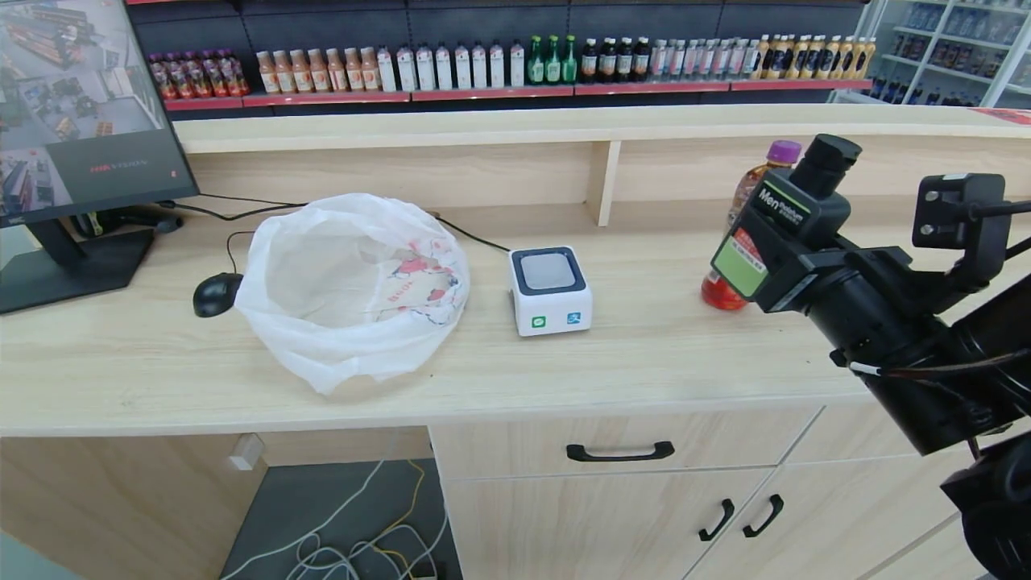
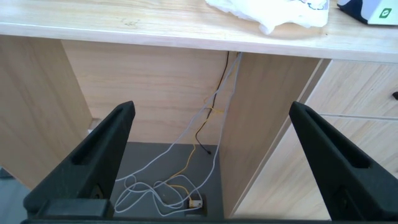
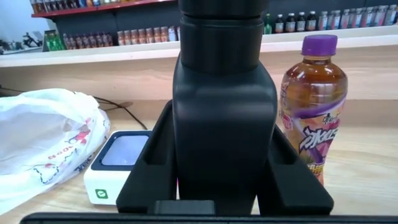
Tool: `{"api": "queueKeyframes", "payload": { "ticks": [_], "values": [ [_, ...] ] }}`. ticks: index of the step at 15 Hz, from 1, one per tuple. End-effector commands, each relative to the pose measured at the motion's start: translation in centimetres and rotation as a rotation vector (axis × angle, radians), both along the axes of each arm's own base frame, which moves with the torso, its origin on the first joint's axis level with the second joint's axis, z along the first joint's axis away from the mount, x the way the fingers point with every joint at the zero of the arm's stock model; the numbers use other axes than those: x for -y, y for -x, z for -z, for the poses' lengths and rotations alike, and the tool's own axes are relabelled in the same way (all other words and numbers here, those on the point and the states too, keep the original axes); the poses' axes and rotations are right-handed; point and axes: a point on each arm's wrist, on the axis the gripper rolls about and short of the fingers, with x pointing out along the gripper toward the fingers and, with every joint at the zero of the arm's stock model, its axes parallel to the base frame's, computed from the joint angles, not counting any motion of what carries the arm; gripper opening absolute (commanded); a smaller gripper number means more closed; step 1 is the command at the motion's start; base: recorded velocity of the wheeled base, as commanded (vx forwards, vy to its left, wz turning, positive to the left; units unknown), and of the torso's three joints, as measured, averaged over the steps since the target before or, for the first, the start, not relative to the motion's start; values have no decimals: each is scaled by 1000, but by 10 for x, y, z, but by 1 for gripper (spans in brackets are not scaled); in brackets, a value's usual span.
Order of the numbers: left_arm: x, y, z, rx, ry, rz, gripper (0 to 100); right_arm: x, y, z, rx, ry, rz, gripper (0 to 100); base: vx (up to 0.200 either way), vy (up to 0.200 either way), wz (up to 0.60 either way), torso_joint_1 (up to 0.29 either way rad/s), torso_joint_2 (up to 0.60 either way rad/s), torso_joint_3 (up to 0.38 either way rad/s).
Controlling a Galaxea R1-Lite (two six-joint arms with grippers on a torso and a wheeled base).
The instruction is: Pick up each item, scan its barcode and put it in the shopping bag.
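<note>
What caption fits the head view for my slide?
Right pincer shut on a black bottle over the counter; scanner and open shopping bag wait nearby.

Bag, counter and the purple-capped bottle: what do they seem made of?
Bag: thin plastic film, probably; translucent white and crumpled.
Counter: light wood or wood-look laminate; matte, with grain lines.
Bottle: clear plastic, likely; glossy, amber drink shows through.

The left gripper (image 2: 211, 112) hangs with its black fingers (image 2: 93, 162) spread wide before the light wooden counter (image 2: 124, 28), white and yellow cables (image 2: 168, 186) tangled on the dark floor (image 2: 149, 155) underneath, the crumpled white plastic bag (image 2: 273, 12) resting on the countertop.
</note>
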Motion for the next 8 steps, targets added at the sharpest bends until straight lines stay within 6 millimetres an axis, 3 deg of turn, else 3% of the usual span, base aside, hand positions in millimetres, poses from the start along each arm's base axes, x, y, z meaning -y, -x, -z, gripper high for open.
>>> {"api": "queueKeyframes", "payload": {
  "ticks": [1,8],
  "values": [
    [0,0,0,0,1,-1,100,1,1,-1,4,-1,1,0,0,200,0,-2,2,-2],
    [0,0,0,0,1,-1,100,1,2,2,-7,7,1,0,0,200,0,4,0,2]
  ]
}}
